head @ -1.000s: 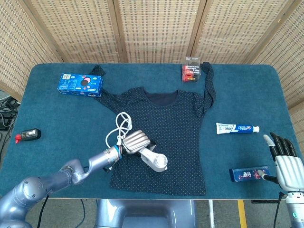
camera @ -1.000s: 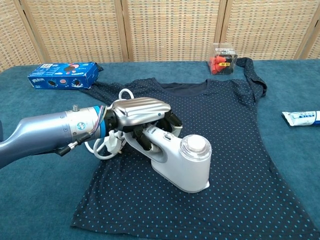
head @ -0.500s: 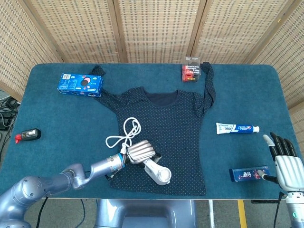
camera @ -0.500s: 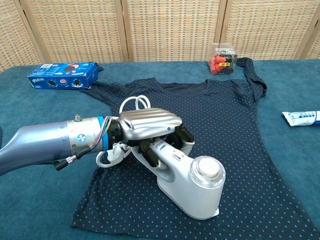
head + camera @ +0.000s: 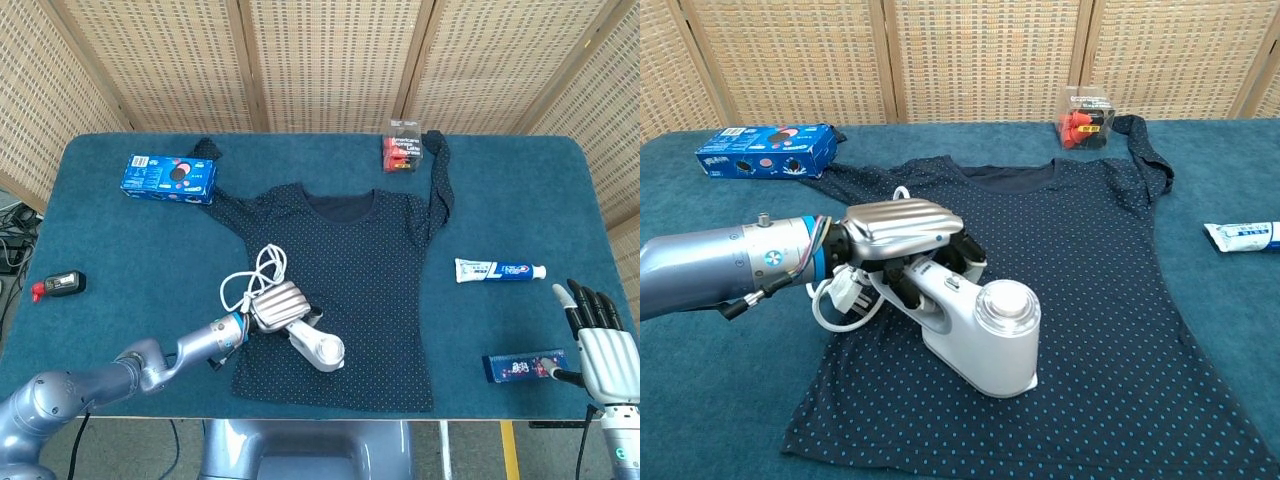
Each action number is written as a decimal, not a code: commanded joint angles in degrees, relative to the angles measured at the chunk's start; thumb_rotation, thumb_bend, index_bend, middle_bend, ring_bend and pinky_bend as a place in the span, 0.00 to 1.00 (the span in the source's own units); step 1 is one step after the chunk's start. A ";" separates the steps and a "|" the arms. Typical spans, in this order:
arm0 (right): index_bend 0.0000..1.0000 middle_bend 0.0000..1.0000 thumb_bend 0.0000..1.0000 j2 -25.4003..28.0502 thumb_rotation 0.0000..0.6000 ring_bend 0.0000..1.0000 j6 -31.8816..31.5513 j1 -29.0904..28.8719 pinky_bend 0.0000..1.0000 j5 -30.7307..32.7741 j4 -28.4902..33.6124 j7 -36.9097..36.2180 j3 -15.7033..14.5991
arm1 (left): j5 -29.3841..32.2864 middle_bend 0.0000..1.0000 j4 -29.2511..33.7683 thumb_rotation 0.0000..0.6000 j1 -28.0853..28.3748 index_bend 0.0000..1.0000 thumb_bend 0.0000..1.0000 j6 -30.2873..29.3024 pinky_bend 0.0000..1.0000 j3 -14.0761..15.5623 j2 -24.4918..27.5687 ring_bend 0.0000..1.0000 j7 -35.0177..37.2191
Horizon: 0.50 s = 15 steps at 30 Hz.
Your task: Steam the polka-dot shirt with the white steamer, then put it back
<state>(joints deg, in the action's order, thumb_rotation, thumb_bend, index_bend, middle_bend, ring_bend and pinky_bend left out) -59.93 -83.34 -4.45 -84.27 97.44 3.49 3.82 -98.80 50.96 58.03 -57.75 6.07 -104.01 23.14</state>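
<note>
The dark polka-dot shirt (image 5: 360,260) (image 5: 1090,260) lies flat in the middle of the blue table. My left hand (image 5: 276,304) (image 5: 898,232) grips the handle of the white steamer (image 5: 320,348) (image 5: 985,335), whose head sits low over the shirt's lower left part. The steamer's white cord (image 5: 253,276) (image 5: 845,300) loops beside the hand on the shirt's left edge. My right hand (image 5: 600,340) hovers at the table's near right corner, holding nothing, with its fingers extended and apart; only the head view shows it.
A blue cookie box (image 5: 169,178) (image 5: 765,150) lies at the back left, a red-filled clear pack (image 5: 404,152) (image 5: 1088,120) at the back. A toothpaste tube (image 5: 499,270) (image 5: 1243,236) and a small blue box (image 5: 526,366) lie right. A small black device (image 5: 62,284) sits far left.
My left hand has drawn the steamer left and slightly back across the shirt's lower part, after pushing it toward the hem. The cord shifted with it. The right hand stayed put.
</note>
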 commanded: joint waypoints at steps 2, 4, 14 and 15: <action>0.06 0.00 0.00 -0.02 1.00 0.00 -0.08 0.03 0.00 -0.13 0.06 0.07 -0.07 | 0.33 0.77 -0.41 1.00 -0.94 1.00 0.56 -0.33 0.87 0.41 1.11 0.71 0.23; 0.06 0.00 0.00 -0.02 1.00 0.00 -0.15 0.06 0.00 -0.22 0.11 0.11 -0.09 | 0.32 0.77 -0.52 1.00 -1.33 1.00 0.56 -0.53 0.87 0.65 1.69 0.71 0.42; 0.06 0.00 0.00 -0.11 1.00 0.00 -0.26 0.08 0.00 -0.54 0.29 0.48 -0.23 | 0.15 0.77 0.04 1.00 -2.69 1.00 0.56 -1.91 0.87 1.00 3.07 0.71 1.92; 0.06 0.00 0.00 -0.11 1.00 0.00 -0.30 0.09 0.00 -0.56 0.29 0.47 -0.22 | -0.03 0.77 0.18 1.00 -2.73 1.00 0.56 -1.97 0.87 1.12 2.96 0.71 1.99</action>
<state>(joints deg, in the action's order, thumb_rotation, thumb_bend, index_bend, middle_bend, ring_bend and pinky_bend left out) -60.04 -83.63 -4.37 -84.82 97.73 3.97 3.60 -98.78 51.09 55.33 -59.68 7.13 -101.01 25.09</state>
